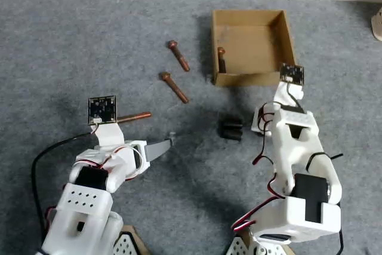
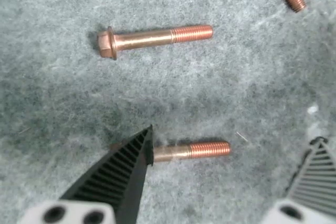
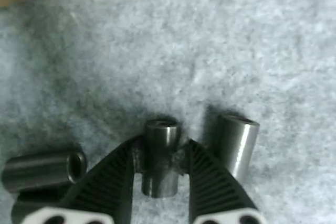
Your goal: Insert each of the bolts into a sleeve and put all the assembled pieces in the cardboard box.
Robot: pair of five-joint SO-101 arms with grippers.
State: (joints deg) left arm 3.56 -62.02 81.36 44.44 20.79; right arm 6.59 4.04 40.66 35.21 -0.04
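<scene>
Left gripper (image 2: pixel 234 136): we see jaws wide, straddling a bolt (image 2: pixel 191 150) on the carpet (image 2: pixel 63 108).
Right gripper (image 3: pixel 161 148): jaws narrow, pinching a sleeve (image 3: pixel 160 169) lying flat; spare sleeves (image 3: pixel 236 142) beside.
Loose bolts (image 1: pixel 174 86): one nearby, two farther off.
Box (image 1: pixel 285 40): we judge one assembled piece (image 1: pixel 221 58) inside; four bolts remain.

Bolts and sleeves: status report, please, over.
Left gripper open over a bolt. Right gripper shut on sleeve lying flat, spare sleeves close beside. One assembled piece in cardboard box; three other bolts loose.
</scene>
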